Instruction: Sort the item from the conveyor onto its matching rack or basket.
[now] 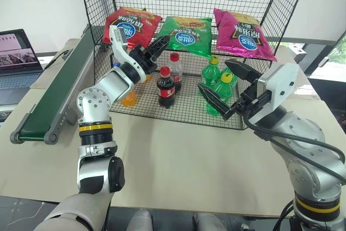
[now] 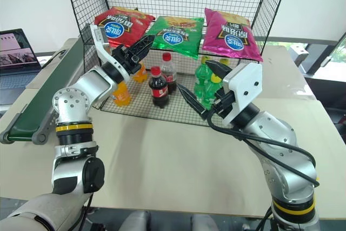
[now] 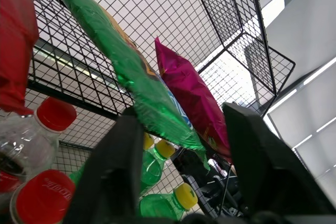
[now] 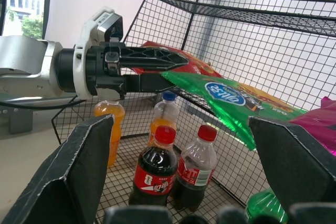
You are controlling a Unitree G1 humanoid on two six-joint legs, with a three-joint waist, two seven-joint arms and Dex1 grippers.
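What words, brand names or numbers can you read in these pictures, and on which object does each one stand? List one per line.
Little text can be read with certainty.
Green chip bag: white characters in a blue oval logo, too small to read.
Red chip bag: same kind of logo, unreadable.
Magenta chip bag: logo unreadable.
Cola bottles: red labels with white script, 可口可乐.
Red bottle cap: embossed lettering, illegible.
Laptop screen: too small.

From my station, the rack (image 1: 97,9) runs off the top of both eye views, but I can see its upper tiers. The left arm covers part of the orange bottle (image 2: 121,94). The laptop (image 1: 16,58) is cut by the edge. Bottle label fine print is too small to read.
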